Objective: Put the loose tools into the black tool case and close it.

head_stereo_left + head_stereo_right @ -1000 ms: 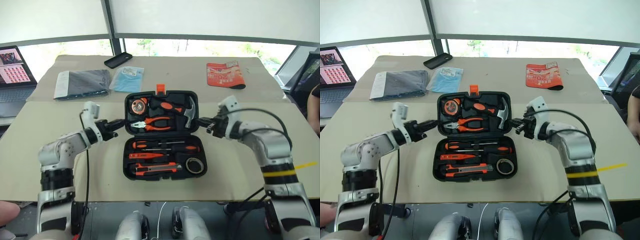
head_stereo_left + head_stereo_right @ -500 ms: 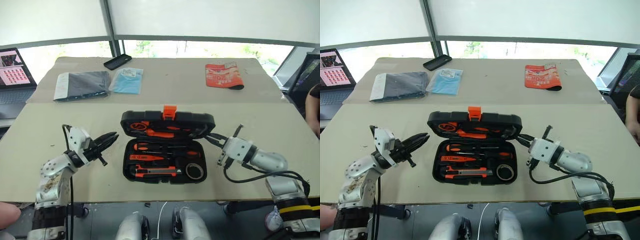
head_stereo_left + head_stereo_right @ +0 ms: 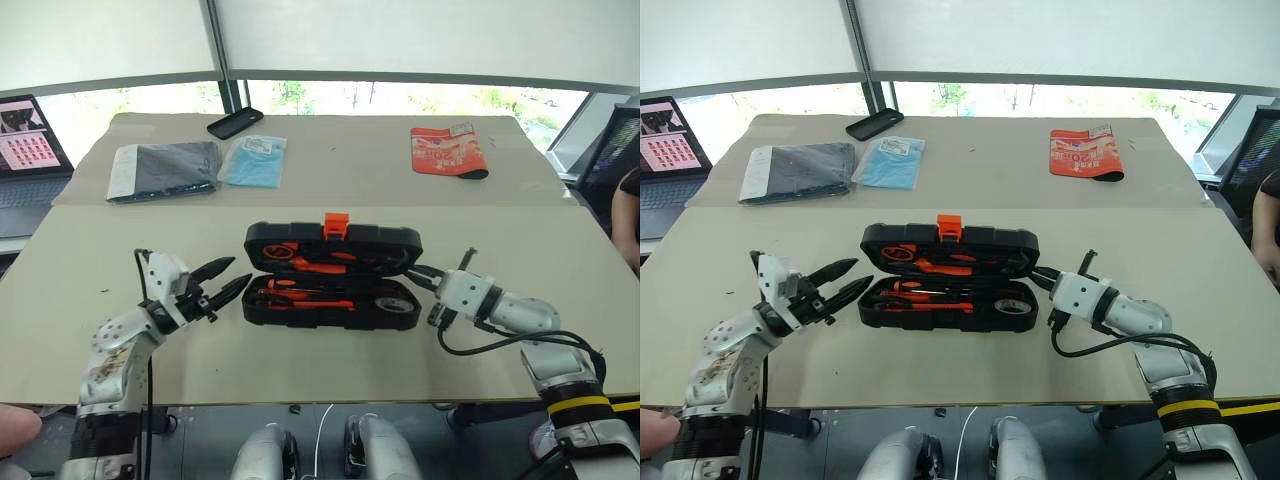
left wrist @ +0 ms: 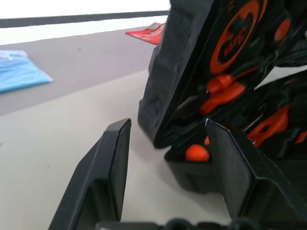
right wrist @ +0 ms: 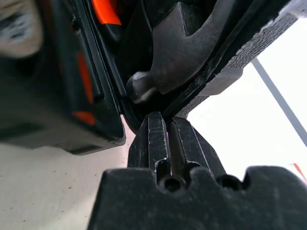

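Half-closed black tool case (image 3: 332, 268) near the table's (image 3: 300, 200) front edge, lid standing roughly upright behind the base.

The raised lid leaves most of the recesses in view; orange handles and the small pale tape roll (image 3: 392, 301) show inside. Left gripper (image 3: 228, 278) stands spread apart just off the case's left end, holding nothing. Right gripper (image 3: 1040, 278) is pinched together at the lid's right end; contact is hard to make out.
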Tool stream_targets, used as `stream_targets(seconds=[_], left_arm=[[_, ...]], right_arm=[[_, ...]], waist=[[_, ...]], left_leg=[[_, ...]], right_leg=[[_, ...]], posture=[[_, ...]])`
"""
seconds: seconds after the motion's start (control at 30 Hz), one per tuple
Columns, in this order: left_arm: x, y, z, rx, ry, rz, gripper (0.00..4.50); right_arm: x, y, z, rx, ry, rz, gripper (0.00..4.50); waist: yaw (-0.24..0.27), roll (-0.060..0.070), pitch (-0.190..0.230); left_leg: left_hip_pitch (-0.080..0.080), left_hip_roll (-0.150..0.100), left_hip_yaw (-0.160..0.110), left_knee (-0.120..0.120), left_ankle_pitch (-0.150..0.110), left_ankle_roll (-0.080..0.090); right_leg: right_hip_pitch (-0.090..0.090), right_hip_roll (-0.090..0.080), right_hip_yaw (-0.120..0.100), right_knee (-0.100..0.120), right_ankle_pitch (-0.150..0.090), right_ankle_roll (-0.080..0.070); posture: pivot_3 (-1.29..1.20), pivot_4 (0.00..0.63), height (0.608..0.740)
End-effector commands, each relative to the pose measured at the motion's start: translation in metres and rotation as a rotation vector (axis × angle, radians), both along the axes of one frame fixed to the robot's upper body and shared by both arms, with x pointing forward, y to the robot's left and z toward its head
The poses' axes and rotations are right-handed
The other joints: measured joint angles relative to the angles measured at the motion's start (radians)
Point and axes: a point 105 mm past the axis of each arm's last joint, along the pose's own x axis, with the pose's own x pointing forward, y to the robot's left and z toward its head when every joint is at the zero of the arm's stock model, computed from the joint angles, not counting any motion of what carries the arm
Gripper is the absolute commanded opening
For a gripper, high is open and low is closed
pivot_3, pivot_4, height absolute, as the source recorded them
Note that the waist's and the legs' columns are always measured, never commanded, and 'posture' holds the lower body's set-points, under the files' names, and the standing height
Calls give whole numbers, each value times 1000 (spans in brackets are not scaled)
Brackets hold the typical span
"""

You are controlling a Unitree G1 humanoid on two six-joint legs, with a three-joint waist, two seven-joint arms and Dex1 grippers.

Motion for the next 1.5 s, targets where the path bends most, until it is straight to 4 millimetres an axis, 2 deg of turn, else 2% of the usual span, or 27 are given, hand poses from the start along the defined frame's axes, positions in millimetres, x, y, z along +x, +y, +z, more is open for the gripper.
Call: stream_targets(seconds=[0.03,0.3,0.47,0.5,0.57,0.6,0.9,0.97,1.03,1.17,1.2,1.27,1.33,1.43,1.47,1.5], left_arm=[[7,-3,6,18,-42,4,2693],[18,0,-1,85,-43,29,2693],[19,-2,0,80,-56,24,1288],[19,-5,2,60,-62,12,821],[18,-13,4,43,-71,-31,181],[18,-15,4,49,-77,-42,35],[-10,-5,13,67,-168,-105,35],[-18,0,5,127,-164,-114,35],[-29,11,-13,218,-133,-113,35],[-31,37,-27,249,-103,3,35],[-33,45,-30,258,-84,25,11],[-38,55,-30,297,-109,40,723],[-47,55,-34,397,-141,-27,1425],[-55,67,-42,506,-147,-67,2596],[-58,73,-46,542,-139,-70,2844],[-60,79,-50,565,-116,-71,2844]], right_arm=[[-4,6,9,-22,-39,51,0],[-7,4,21,-7,-95,53,0],[-7,2,23,-6,-101,48,0],[-7,2,23,-7,-102,48,0],[-8,2,24,-13,-110,55,0],[-9,2,24,-15,-112,58,0],[-36,-4,11,-138,-184,136,0],[-43,-4,7,-162,-207,158,0],[-52,-2,-4,-175,-219,194,0],[-61,-11,-28,-194,-151,169,0],[-65,-16,-34,-185,-117,147,362],[-72,-24,-42,-199,-85,127,1005],[-77,-35,-43,-223,-100,99,1757],[-90,-56,-48,-312,-125,89,2768],[-95,-61,-50,-333,-127,95,3047],[-98,-64,-51,-336,-127,90,3047]], waist=[[0,0,0],[0,0,0],[0,0,0],[0,0,0],[2,0,0],[2,0,0],[8,0,0],[7,0,0],[4,0,0],[2,0,-1],[2,-1,-2],[1,-3,-3],[-1,-3,-3],[2,-3,-2],[7,-3,-3],[13,-3,-3]], left_leg=[[0,0,0,0,0,0],[0,0,0,0,0,0],[0,0,0,0,0,0],[0,0,0,0,0,0],[0,0,0,0,0,0],[0,0,0,0,0,0],[0,-1,0,0,-1,1],[0,-1,1,0,-1,1],[0,0,1,0,-1,1],[4,0,1,-2,-3,0],[6,0,2,-4,-3,1],[8,0,2,-7,-5,4],[9,1,3,-10,-5,3],[11,1,6,-14,-3,1],[11,1,6,-14,-5,-1],[11,1,7,-14,-6,-5]], right_leg=[[0,0,0,0,0,0],[0,2,0,0,0,0],[0,2,0,0,0,0],[0,2,0,0,0,0],[0,2,0,1,0,0],[0,1,0,1,0,0],[0,0,0,-1,0,0],[0,-1,0,-2,0,0],[0,-2,1,-2,0,0],[1,-1,4,-2,-1,-1],[2,-1,5,-2,-1,-1],[2,-1,6,-2,-1,-1],[1,0,7,-1,-3,-3],[0,1,9,0,-4,-5],[-1,1,9,0,-4,-5],[0,0,9,-1,-4,-5]], posture=[[0,150,740],[0,150,740],[0,150,740],[0,150,740],[0,150,740],[0,150,740],[0,150,740],[0,150,740],[0,150,740],[0,150,740],[0,150,740],[0,150,740],[0,150,740],[0,150,740],[0,150,740],[0,150,740]])
